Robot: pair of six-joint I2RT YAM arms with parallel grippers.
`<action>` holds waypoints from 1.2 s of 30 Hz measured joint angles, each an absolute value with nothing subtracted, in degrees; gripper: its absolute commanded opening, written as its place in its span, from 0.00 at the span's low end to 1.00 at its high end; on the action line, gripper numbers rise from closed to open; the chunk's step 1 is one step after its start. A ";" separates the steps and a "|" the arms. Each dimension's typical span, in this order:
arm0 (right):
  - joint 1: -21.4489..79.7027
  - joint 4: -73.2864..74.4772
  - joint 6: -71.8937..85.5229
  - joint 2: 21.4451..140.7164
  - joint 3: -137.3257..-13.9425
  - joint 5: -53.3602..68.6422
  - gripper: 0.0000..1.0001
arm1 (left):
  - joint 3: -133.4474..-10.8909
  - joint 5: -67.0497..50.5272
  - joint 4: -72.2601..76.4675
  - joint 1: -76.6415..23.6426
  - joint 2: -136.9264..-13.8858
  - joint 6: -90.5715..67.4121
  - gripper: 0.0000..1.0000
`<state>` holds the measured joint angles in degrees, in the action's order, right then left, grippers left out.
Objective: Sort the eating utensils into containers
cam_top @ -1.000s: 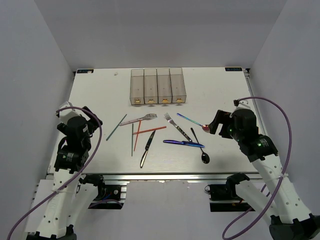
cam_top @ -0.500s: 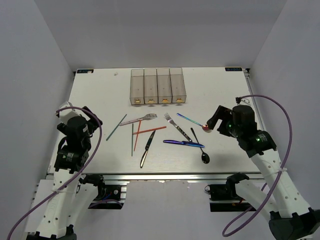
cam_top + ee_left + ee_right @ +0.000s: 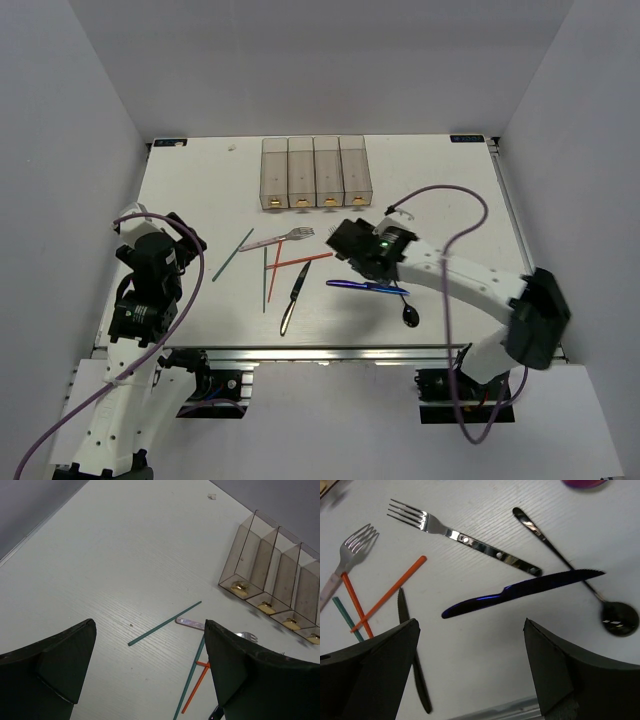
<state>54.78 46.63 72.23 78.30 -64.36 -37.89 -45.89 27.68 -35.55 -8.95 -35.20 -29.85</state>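
The eating utensils lie loose in the middle of the table. Among them are a blue knife (image 3: 366,286) (image 3: 520,592), a dark spoon (image 3: 408,310) (image 3: 575,572), a dark knife (image 3: 293,297) (image 3: 412,655), a silver fork (image 3: 465,539), another fork (image 3: 277,239) (image 3: 350,550), red chopsticks (image 3: 298,262) (image 3: 387,600) and teal chopsticks (image 3: 232,254) (image 3: 165,623). The containers (image 3: 316,172) (image 3: 272,587), clear bins in a row, stand behind them. My right gripper (image 3: 350,240) (image 3: 470,625) hovers open over the cutlery, hiding part of the silver fork from above. At the table's left my left gripper (image 3: 188,238) (image 3: 150,625) is open and holds nothing.
The right arm stretches across the table's right half, its purple cable (image 3: 440,195) looping above it. The table's near metal edge (image 3: 500,712) lies well away from the right gripper's fingers. Grey walls close in the table on three sides.
The right arm has swung left from the table's right side to above the middle cutlery, jaws still open. The left arm has not moved.
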 measured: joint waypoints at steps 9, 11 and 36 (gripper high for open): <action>59.79 62.39 105.16 101.93 -78.87 -38.74 0.84 | -45.80 27.49 -35.55 -8.95 -34.92 -29.85 0.98; 59.81 64.58 107.53 103.11 -79.92 -37.91 0.78 | -45.78 27.31 -35.53 -8.95 -34.87 -29.85 0.98; 54.74 62.87 112.18 110.74 -79.37 -33.54 0.72 | -45.78 26.55 -35.53 -10.35 -35.20 -29.82 0.98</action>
<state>54.74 62.87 112.18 110.74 -79.37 -33.54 -45.78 26.55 -35.53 -10.35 -35.20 -29.82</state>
